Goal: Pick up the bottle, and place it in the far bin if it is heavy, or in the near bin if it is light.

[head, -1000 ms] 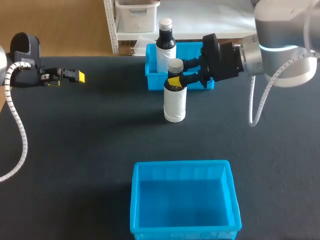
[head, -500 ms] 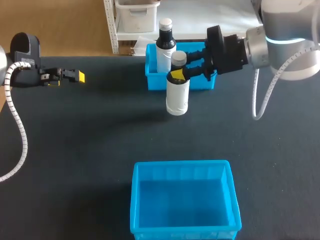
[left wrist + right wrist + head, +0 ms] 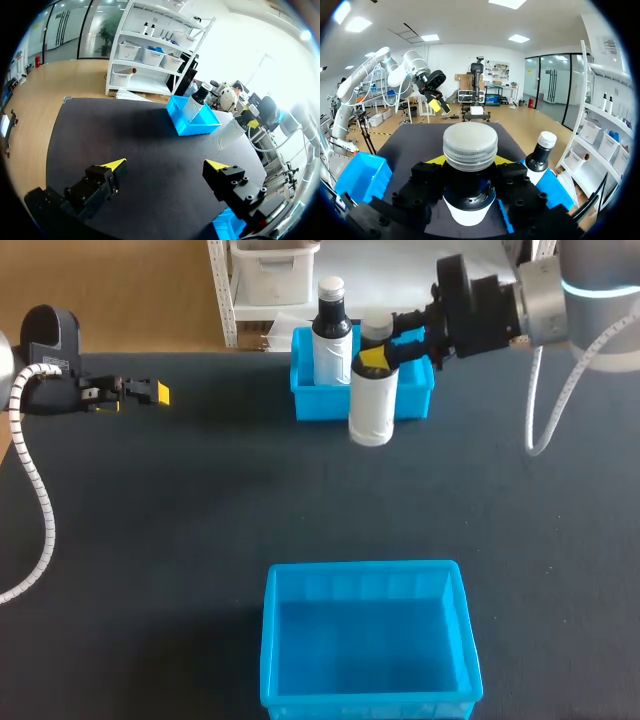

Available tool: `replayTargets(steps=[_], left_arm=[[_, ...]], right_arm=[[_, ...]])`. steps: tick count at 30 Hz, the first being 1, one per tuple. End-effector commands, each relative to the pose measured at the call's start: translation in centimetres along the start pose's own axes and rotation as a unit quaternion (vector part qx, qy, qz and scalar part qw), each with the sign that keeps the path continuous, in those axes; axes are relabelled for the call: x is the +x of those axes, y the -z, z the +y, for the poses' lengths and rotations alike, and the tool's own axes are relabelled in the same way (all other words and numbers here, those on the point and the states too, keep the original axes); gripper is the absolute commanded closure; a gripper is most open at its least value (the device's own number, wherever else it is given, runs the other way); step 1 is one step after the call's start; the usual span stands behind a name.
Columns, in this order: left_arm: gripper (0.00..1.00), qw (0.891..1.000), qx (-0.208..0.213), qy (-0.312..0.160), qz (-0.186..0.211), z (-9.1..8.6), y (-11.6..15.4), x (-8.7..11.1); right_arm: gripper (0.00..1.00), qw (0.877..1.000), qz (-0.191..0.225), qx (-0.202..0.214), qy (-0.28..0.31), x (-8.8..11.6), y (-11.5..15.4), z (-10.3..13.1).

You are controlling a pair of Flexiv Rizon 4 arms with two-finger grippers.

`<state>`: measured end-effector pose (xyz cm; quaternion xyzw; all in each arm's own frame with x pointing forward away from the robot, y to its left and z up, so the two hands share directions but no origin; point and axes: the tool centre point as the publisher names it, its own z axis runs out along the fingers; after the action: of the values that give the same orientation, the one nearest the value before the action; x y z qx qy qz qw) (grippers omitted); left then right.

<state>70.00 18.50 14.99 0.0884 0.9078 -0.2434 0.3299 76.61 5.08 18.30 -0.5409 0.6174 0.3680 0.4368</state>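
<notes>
Broadly, the black matte table (image 3: 180, 530) is laid out for a sorting choice: one bin at each end and open ground between them.

My right arm (image 3: 585, 285), smooth grey metal with a coiled cable hanging from it, reaches in from the right side. My left arm (image 3: 45, 345) sits well apart at the table's other side, seemingly parked out of the way.

The near bin (image 3: 365, 568) is a rectangular tub of glossy blue plastic with thin walls, open at the top and holding nothing. The far bin (image 3: 412, 400) is about the same size and of the same plastic. A dark bottle (image 3: 331, 335) with a white label and pale cap stands upright in it.

The task bottle (image 3: 372, 405) is a white cylinder with a dark shoulder and a ribbed grey screw cap. It hangs upright and looks clear of the table, just in front of the far bin's front wall.

The right gripper (image 3: 376, 357) is clamped on its neck just under the cap, probably so that the cap's rim stops any slipping.

The left gripper (image 3: 166, 164) holds nothing, its fingers spread wide.
</notes>
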Motion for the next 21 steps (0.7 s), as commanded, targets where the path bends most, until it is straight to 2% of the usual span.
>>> replayTargets(steps=[1, 9, 21], left_arm=[[0.00, 1.000, 0.000, 0.000, 0.000, 0.0, 0.0, 0.0], [0.00, 1.000, 0.000, 0.000, 0.000, 0.0, 0.0, 0.0], [0.00, 1.000, 0.000, 0.000, 0.000, 0.0, 0.0, 0.0]], right_arm=[[1.00, 1.000, 0.006, 0.001, 0.002, -1.2, 1.4, -0.9], [1.00, 1.000, 0.007, 0.015, 0.002, -2.8, 3.2, -3.0], [1.00, 1.000, 0.005, 0.029, -0.002, -3.5, 4.7, -6.5]])
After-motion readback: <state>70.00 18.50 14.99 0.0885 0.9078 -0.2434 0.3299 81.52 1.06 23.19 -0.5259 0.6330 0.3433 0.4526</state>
